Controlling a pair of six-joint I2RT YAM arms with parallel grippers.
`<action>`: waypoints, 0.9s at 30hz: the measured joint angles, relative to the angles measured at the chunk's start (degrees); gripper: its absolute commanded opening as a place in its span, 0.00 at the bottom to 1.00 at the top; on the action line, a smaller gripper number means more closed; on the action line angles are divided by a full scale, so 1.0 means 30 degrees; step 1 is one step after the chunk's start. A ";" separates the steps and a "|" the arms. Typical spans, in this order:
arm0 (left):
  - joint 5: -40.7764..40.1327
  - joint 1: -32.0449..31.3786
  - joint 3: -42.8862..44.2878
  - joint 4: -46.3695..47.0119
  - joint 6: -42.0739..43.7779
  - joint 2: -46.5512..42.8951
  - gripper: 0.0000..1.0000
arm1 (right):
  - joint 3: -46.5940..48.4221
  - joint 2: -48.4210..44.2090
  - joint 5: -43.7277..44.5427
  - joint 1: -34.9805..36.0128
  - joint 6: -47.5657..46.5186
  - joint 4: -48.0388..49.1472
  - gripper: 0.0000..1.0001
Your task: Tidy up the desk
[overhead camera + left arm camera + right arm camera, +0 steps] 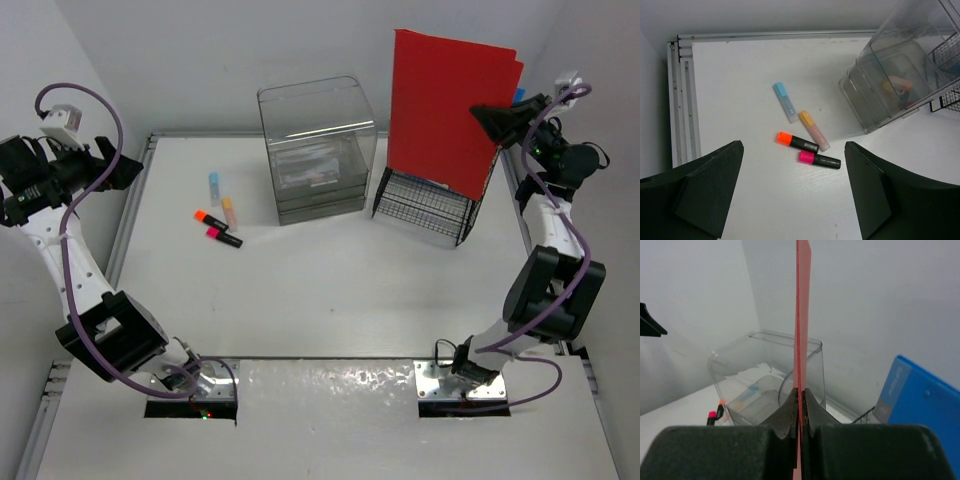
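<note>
Desk [330, 300]: four highlighters [798, 142], one red folder [445, 110].

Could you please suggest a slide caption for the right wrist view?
Right jaws shut on a red folder seen edge-on, clear drawer box and blue folder behind.

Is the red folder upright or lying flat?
Upright: the right gripper, shut on its edge, holds the red folder vertical near the black wire rack.
</note>
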 measured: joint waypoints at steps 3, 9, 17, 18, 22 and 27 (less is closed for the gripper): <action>-0.0022 0.0000 0.0000 0.0138 -0.0168 0.0066 0.80 | -0.0007 0.1042 -0.0153 -0.0022 -0.0066 -0.0066 0.00; -0.0087 -0.0204 0.0168 0.0459 -0.0721 0.0153 0.80 | 0.0444 0.1297 -0.0342 -0.0277 -0.0823 0.0138 0.00; -0.0423 -0.1078 0.0372 0.0845 -0.1297 0.0430 0.80 | 0.1894 0.3235 -0.0415 -0.0372 -0.0109 0.0896 0.00; -0.0488 -0.1144 0.0401 0.0845 -0.1370 0.0452 0.80 | 0.1909 0.3563 -0.0423 -0.0364 -0.0073 0.0882 0.00; -0.0685 -0.1406 0.0758 0.0896 -0.1566 0.0685 0.80 | 0.1909 0.4823 -0.0393 -0.0372 -0.0546 0.0546 0.00; -0.1042 -0.2229 0.0809 0.0984 -0.1632 0.0692 0.80 | 0.2208 0.5778 0.0022 -0.0379 -0.1086 0.0597 0.00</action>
